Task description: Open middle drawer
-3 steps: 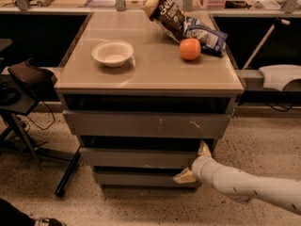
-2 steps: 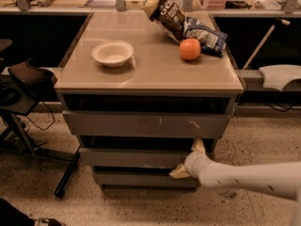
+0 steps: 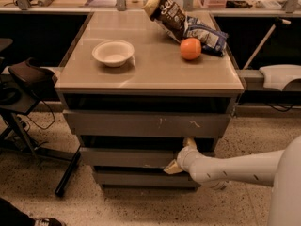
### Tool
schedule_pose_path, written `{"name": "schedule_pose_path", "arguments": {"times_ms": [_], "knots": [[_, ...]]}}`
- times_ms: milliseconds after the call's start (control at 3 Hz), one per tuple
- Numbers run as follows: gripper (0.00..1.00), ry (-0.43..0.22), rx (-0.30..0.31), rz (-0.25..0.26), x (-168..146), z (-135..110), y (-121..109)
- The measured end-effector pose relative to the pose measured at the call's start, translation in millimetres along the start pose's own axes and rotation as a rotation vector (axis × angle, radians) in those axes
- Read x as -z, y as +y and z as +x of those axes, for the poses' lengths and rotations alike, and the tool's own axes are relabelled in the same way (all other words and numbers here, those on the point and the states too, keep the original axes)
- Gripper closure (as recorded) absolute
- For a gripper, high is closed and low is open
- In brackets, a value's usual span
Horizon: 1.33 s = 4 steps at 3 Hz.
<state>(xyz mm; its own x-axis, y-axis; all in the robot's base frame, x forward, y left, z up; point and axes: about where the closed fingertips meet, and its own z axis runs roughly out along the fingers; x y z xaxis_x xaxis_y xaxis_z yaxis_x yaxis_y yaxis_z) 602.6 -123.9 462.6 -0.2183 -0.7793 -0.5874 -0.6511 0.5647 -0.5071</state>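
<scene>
the gripper (image 3: pixel 180 156) sits at the right end of the middle drawer (image 3: pixel 127 157), reaching in from the right on a white arm (image 3: pixel 235 168). its two beige fingers (image 3: pixel 189 143) are spread apart. one tip points up into the dark gap at the drawer front's top edge, and the other angles down and left at its bottom edge. the grey front lies between them, and i cannot tell whether they press on it. the middle drawer's front stretches left from the gripper, and none of its tray interior shows. the top drawer (image 3: pixel 146 124), with white scratches, is just above the gripper. the bottom drawer (image 3: pixel 141 178) is just below and left of it. well above, on the cabinet top (image 3: pixel 155 76), a white bowl (image 3: pixel 113 52) sits up and to the left. an orange (image 3: pixel 190 48) is almost straight above, touching a blue snack bag (image 3: pixel 209 36). a brown snack bag (image 3: pixel 164 8) leans behind them. a dark stool (image 3: pixel 28 76) stands far to the left.
</scene>
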Motion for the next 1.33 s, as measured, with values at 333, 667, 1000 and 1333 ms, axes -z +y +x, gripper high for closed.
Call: {"name": "schedule_pose_path", "arguments": {"times_ms": [333, 667, 1000, 1333], "knots": [[0.0, 0.025, 0.032, -0.057, -25, 10, 8], [0.0, 0.078, 0.056, -0.099, -51, 36, 25], [0.0, 0.083, 0.057, -0.103, -52, 40, 27], [0.19, 0.083, 0.057, -0.103, -52, 40, 27]]}}
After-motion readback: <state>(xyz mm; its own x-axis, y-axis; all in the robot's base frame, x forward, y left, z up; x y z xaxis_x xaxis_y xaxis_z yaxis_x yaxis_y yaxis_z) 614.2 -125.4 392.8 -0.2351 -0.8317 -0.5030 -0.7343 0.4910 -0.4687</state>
